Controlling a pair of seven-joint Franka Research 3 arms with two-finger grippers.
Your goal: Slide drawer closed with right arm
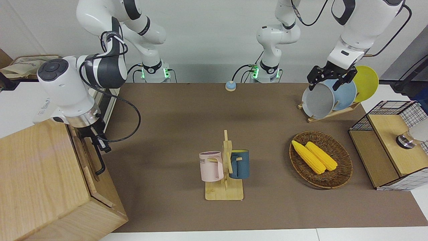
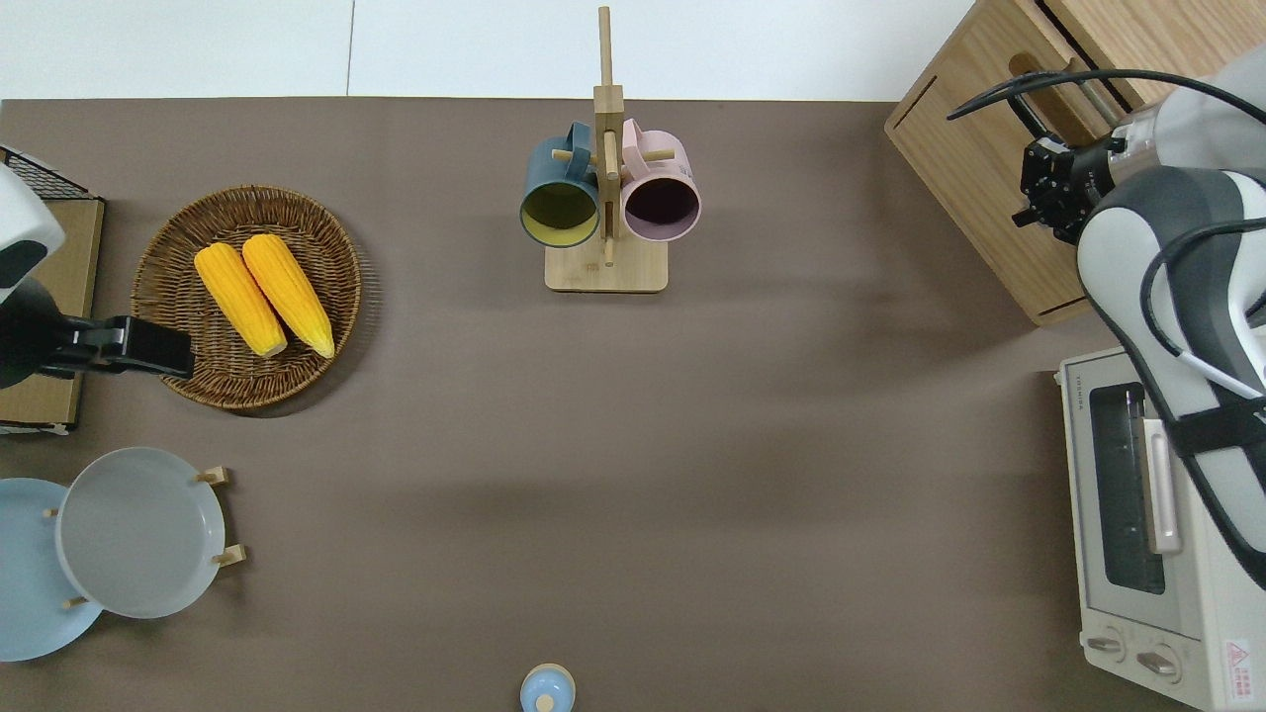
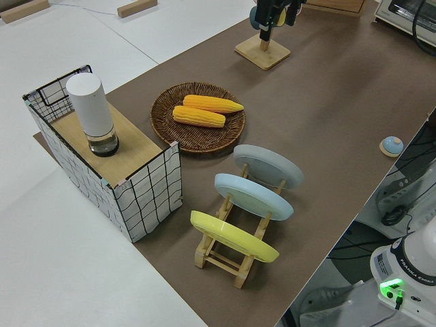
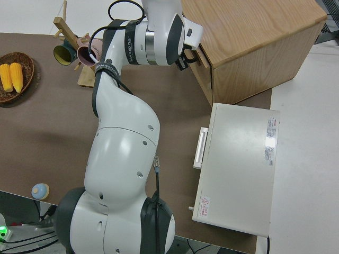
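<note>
At about one o'clock on the surface in the overhead view, the wide pale-wood drawer (image 2: 989, 198) with its black loop handle (image 2: 1029, 94) sits nearly home in the big wooden box (image 1: 36, 180). The right arm's black gripper (image 2: 1050, 193) presses its front; whether clenched, I cannot tell. Push squarely, evenly

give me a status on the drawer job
Right gripper at drawer front by the handle. Drawer nearly shut. Left arm parked. Nothing in the way.

Pale matt wood forms the drawer (image 1: 87, 157), its loop handle (image 1: 99, 160) black metal, on a matt brown table (image 1: 187, 127).
</note>
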